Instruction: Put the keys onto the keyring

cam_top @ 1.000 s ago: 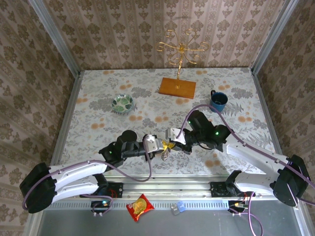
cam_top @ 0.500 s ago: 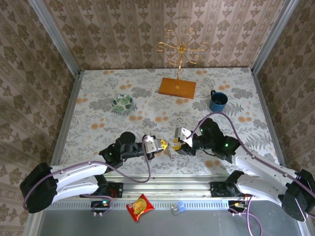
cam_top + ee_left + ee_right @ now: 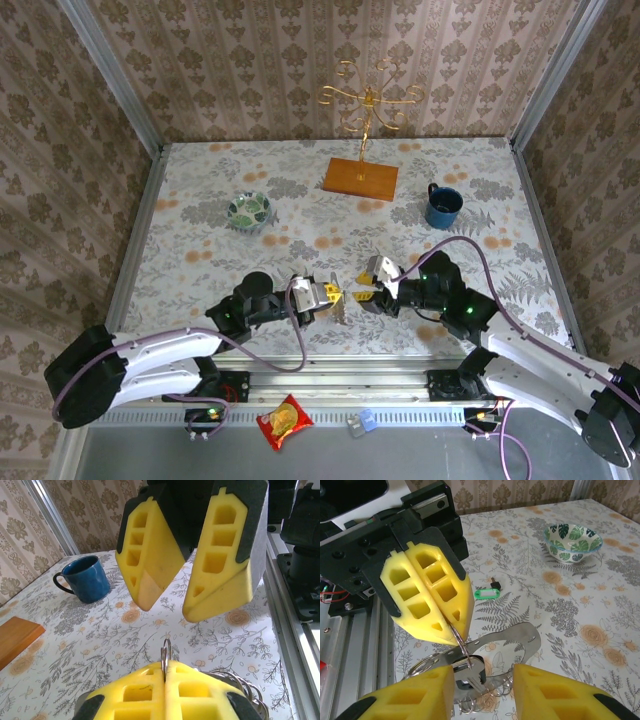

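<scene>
The left jaws were pressed shut on the small metal ring [image 3: 165,656] of the grey flat-strap keyring [image 3: 526,636], holding it edge-up over the near middle of the floral-patterned worktop [image 3: 200,235]. Facing them, close but not touching, the right jaws stood parted with nothing between them. Under the ring hung several wire rings and what looked like a silver key [image 3: 470,674]. A small key with a bright green head [image 3: 486,593] lay flat on the worktop, beside the left jaws and apart from the keyring.

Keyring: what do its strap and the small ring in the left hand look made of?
Ring, pinched by the left hand: thin bright wire, likely steel. Strap: flat grey band with a metallic sheen, likely metal too.
</scene>
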